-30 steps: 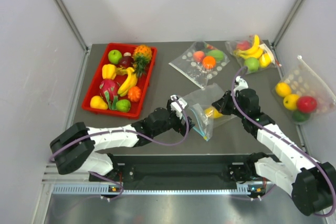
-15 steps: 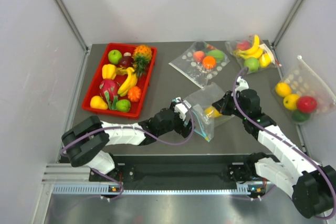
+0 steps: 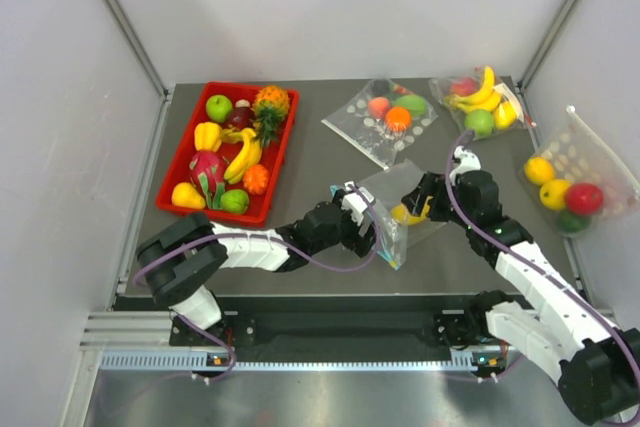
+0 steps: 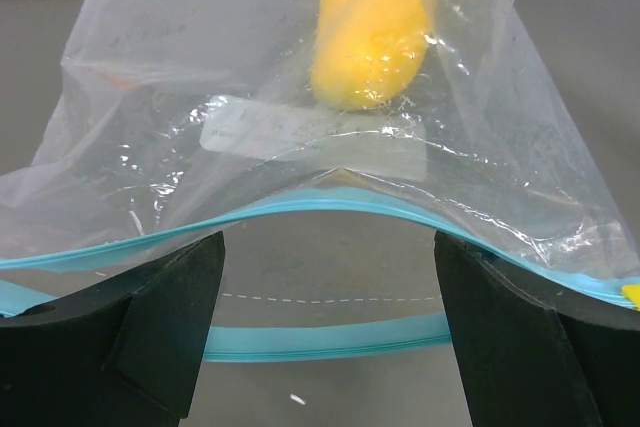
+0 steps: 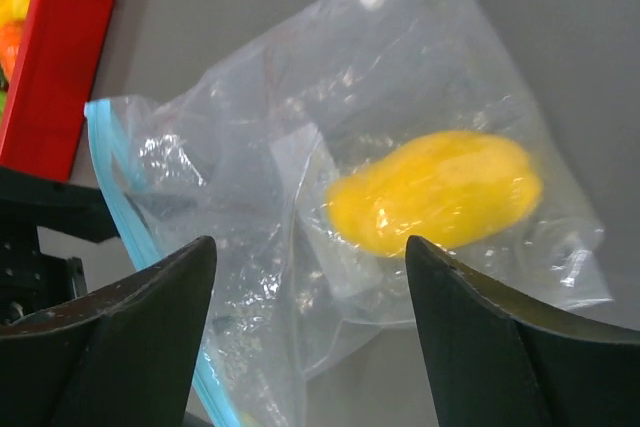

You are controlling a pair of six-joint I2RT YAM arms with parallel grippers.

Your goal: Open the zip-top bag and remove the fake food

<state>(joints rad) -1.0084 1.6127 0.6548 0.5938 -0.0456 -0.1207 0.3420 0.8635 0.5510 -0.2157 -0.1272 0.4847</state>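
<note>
The clear zip-top bag (image 3: 392, 199) lies on the dark table between my two grippers, its teal zip strip (image 4: 330, 202) parted into an upper and a lower lip. My left gripper (image 3: 368, 225) is open at the mouth. In the left wrist view the left gripper (image 4: 330, 252) has the upper lip draped over both fingers and the lower lip on the table between them. A yellow fake fruit (image 5: 435, 192) lies deep in the bag. My right gripper (image 5: 310, 247) is open just short of the bag's closed end, holding nothing.
A red tray (image 3: 210, 213) full of fruit sits at the left. A dotted bag (image 3: 385, 119) and a bag with bananas (image 3: 480, 97) lie at the back. Another dotted bag of fruit (image 3: 575, 182) hangs past the table's right edge.
My right gripper has opened. The left gripper has come lower at the bag's mouth.
</note>
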